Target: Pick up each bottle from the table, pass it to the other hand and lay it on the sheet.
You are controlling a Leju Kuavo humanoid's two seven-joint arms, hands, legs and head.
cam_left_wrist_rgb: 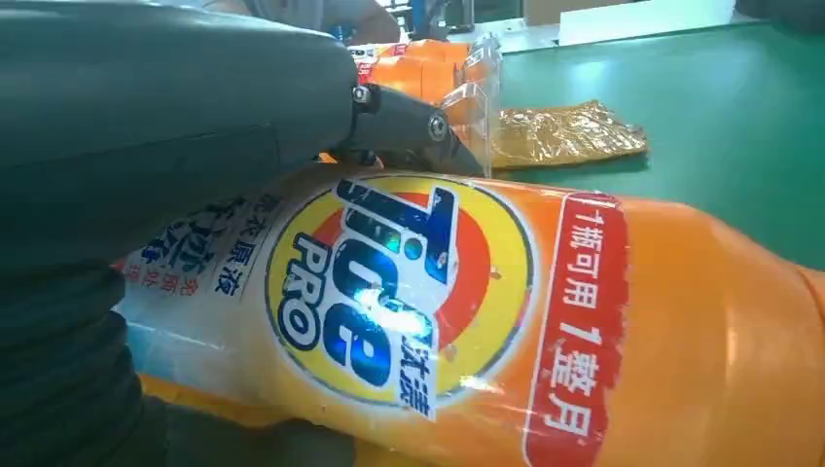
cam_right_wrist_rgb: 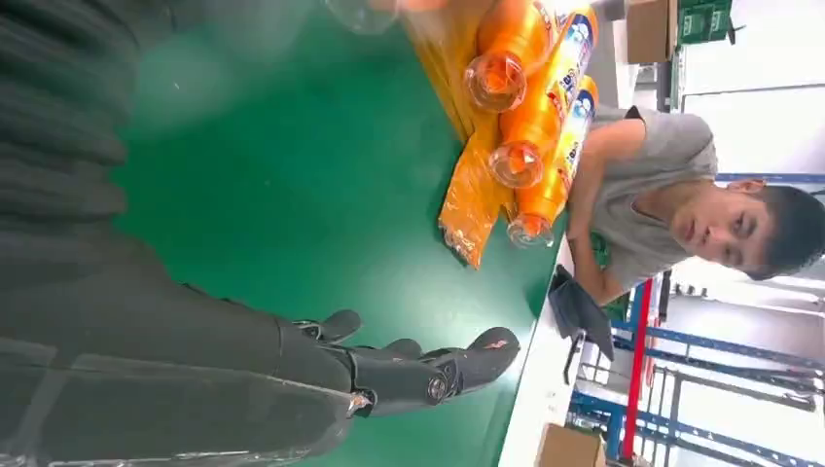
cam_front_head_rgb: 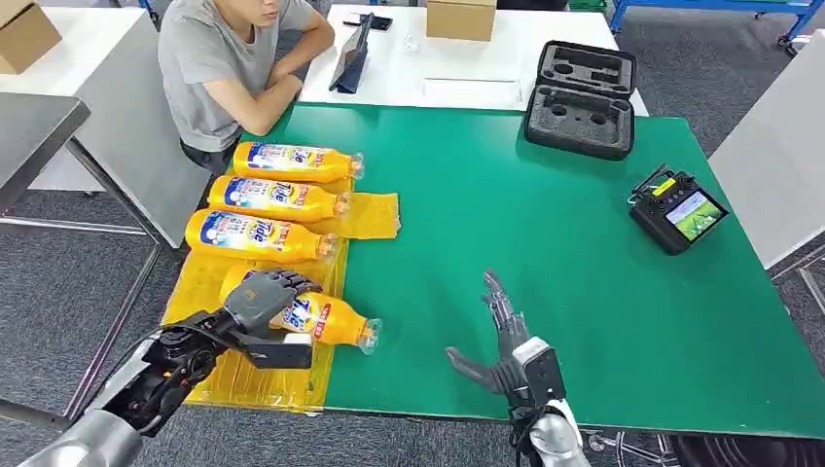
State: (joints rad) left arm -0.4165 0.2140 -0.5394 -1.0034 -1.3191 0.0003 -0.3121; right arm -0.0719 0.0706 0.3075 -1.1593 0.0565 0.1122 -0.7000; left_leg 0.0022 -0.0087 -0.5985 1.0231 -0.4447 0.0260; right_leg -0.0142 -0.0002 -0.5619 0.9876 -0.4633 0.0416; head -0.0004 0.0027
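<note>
Three orange Tide bottles (cam_front_head_rgb: pixel 277 197) lie side by side on the yellow sheet (cam_front_head_rgb: pixel 253 384) at the left edge of the green table (cam_front_head_rgb: pixel 545 224). Nearest me on the sheet lies another orange bottle (cam_front_head_rgb: pixel 331 321), its cap end reaching over the green surface. My left hand (cam_front_head_rgb: pixel 261 297) grips this bottle around its label end. The left wrist view looks along the bottle (cam_left_wrist_rgb: pixel 486 321) from close up, with the left hand (cam_left_wrist_rgb: pixel 165 126) curled over it. My right hand (cam_front_head_rgb: pixel 506 336) is near the table's front edge with fingers spread and nothing in it. In the right wrist view the right hand (cam_right_wrist_rgb: pixel 389 375) hovers over bare green surface.
A black controller with a lit screen (cam_front_head_rgb: pixel 676 209) lies at the right. An open black foam case (cam_front_head_rgb: pixel 582 97) sits at the back. A person (cam_front_head_rgb: pixel 224 58) leans on the white table behind, beside a tablet (cam_front_head_rgb: pixel 352 53) and a cardboard box (cam_front_head_rgb: pixel 461 17).
</note>
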